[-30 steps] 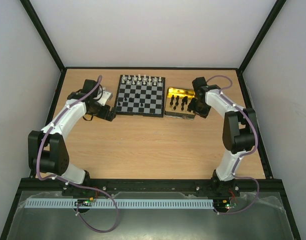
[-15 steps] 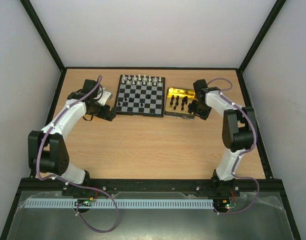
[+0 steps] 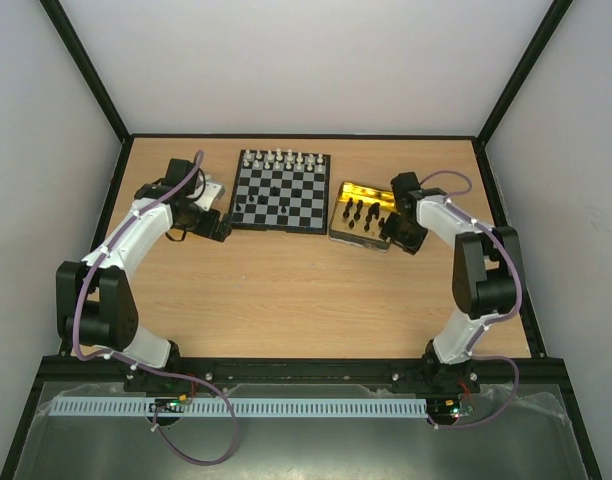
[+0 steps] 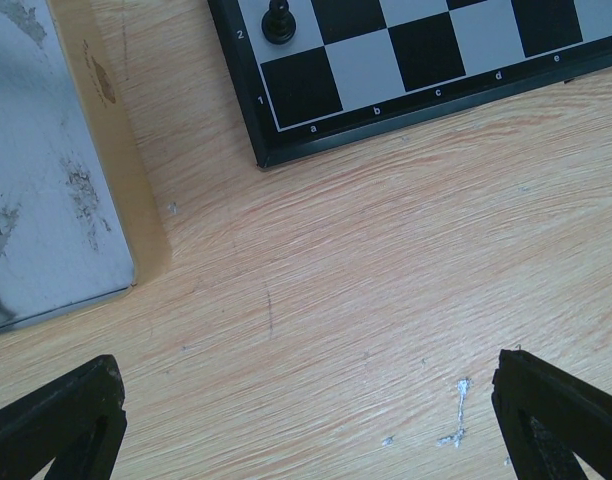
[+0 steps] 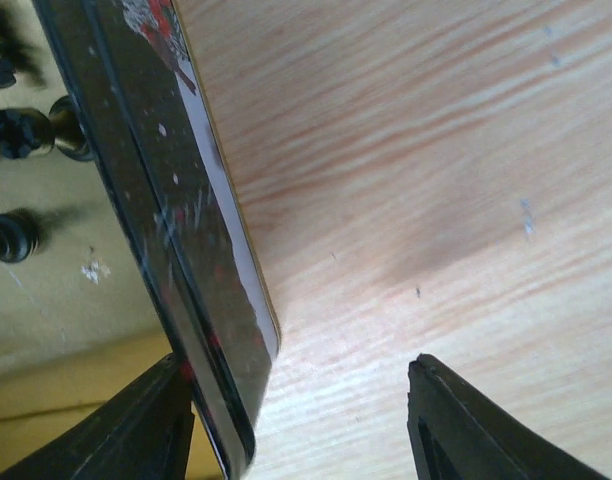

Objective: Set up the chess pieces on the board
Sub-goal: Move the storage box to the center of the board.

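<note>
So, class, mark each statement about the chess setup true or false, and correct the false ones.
1. The white pieces stand along the far edge of the board. True.
2. The left gripper is shut on a chess piece. False: it is open and empty, above the bare table.
3. Black pieces stand in the gold tray to the right of the board. True.
4. No black chess piece is on the board. False: at least one black piece stands near its corner.
5. The right gripper is above the board. False: it is open at the gold tray's right edge.
</note>
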Controlling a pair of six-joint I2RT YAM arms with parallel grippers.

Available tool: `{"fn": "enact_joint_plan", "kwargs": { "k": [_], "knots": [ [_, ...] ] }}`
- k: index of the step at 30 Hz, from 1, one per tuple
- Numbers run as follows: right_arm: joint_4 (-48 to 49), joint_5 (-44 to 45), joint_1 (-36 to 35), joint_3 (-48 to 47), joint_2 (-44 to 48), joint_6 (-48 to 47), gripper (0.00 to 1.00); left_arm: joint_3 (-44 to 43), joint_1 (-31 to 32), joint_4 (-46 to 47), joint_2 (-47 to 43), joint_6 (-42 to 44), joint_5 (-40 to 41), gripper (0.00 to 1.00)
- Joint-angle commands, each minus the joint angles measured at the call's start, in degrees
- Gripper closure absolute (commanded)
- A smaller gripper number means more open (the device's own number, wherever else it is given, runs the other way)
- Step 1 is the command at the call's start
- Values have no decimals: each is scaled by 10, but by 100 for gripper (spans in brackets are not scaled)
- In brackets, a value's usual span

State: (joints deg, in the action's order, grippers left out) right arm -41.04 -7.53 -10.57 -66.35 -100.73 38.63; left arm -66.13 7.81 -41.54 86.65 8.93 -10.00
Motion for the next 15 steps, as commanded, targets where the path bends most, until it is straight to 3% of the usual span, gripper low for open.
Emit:
{"fn": "enact_joint_plan", "kwargs": {
  "k": [1,15],
  "knots": [
    [-24,2,1,41,54,33,44,2,-2,-7,-5,-4,1,0],
    [-7,-15,1,165,135,109,44,1,-1,-10,-8,-6,-9,0]
  ]
}}
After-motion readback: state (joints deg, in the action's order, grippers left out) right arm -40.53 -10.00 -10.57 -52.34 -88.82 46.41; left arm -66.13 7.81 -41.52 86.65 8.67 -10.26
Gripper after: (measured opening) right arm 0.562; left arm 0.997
